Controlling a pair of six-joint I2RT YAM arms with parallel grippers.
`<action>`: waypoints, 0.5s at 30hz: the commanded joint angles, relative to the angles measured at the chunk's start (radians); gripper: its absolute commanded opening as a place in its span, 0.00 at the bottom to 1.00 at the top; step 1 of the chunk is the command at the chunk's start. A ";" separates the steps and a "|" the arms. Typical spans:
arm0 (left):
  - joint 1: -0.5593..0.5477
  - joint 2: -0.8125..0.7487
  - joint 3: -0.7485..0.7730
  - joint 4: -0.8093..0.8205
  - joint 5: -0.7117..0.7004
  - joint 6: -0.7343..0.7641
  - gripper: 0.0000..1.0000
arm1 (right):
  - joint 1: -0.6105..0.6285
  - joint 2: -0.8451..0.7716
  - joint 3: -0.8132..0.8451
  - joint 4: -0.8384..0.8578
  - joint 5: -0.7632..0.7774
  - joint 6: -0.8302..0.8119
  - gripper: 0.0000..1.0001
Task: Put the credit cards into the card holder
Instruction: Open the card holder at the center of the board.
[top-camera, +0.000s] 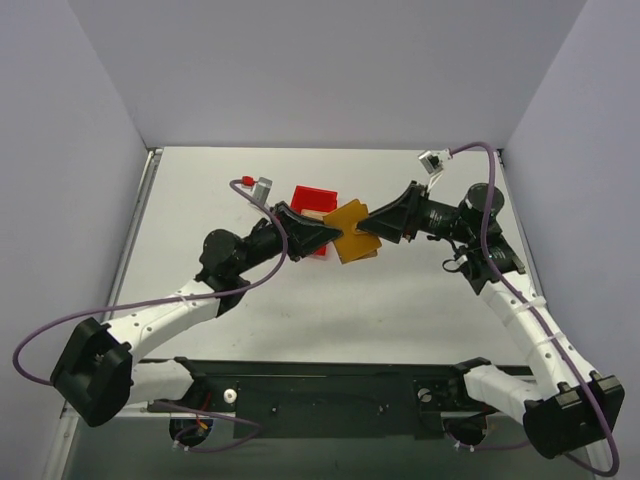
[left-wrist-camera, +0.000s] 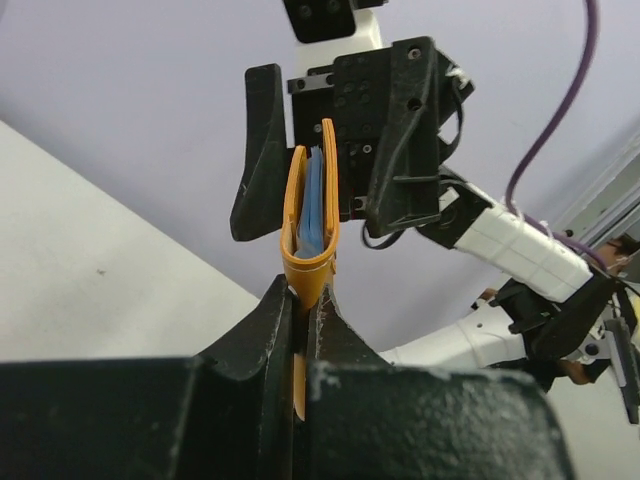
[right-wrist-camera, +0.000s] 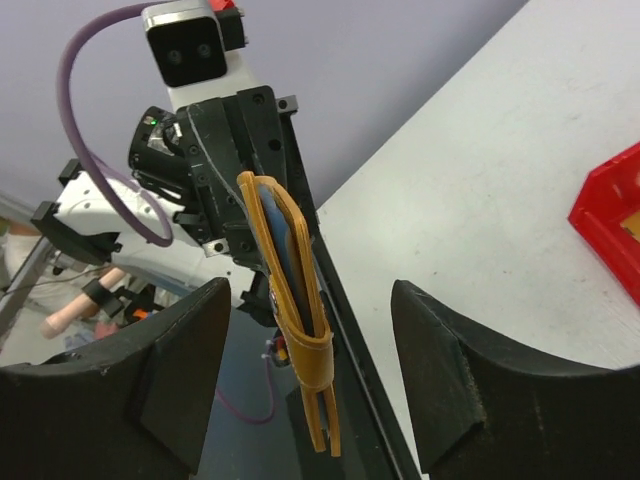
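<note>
Gripping the card holder (left-wrist-camera: 310, 215), the left hand (left-wrist-camera: 303, 298) is clenched, while the right hand (right-wrist-camera: 308, 295) straddles it, released.

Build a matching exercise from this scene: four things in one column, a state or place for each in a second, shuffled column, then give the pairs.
Column one
1. left gripper
2. right gripper
3. card holder
4. red bin

Column two
A. orange with a blue inner panel, held up between the two arms
B. sitting on the table
C. clamped shut on one edge of the card holder
D. wide open, one finger on each side of the card holder

Pairs: 1-C, 2-D, 3-A, 4-B
</note>
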 joint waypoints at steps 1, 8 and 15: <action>-0.002 -0.078 0.081 -0.171 -0.054 0.134 0.00 | 0.009 -0.064 0.102 -0.295 0.112 -0.252 0.62; -0.090 -0.138 0.242 -0.729 -0.429 0.396 0.00 | 0.076 -0.065 0.193 -0.550 0.412 -0.392 0.62; -0.205 -0.096 0.352 -0.923 -0.718 0.467 0.00 | 0.311 0.035 0.290 -0.690 0.773 -0.487 0.54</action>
